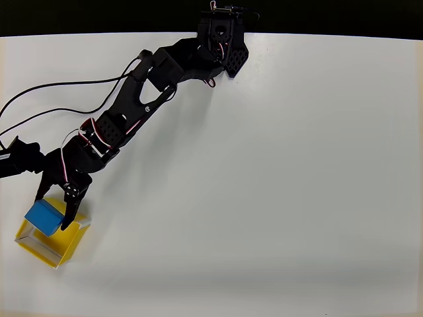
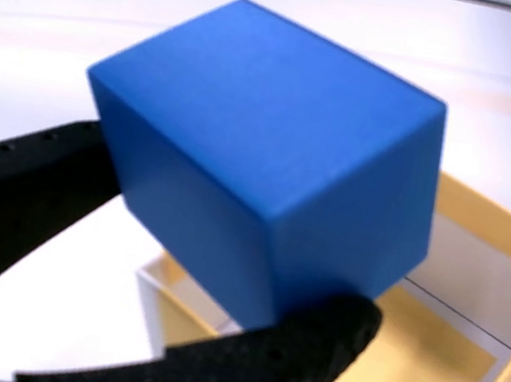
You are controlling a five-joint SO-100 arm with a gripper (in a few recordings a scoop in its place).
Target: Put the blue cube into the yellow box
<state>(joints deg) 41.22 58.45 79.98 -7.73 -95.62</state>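
A bare white table [image 1: 277, 172] runs under a black strip along its far edge. Near the table's front-left corner in the overhead view sits the yellow box [image 1: 63, 246], open side up to receive the load. The gripper [image 1: 54, 210] hangs over the box's left half, its fingers clamped on the blue cube [image 1: 42, 217], one on each side. In the wrist view the cube [image 2: 271, 146] sits tilted above the box's floor [image 2: 421, 364], apparently lined up for release.
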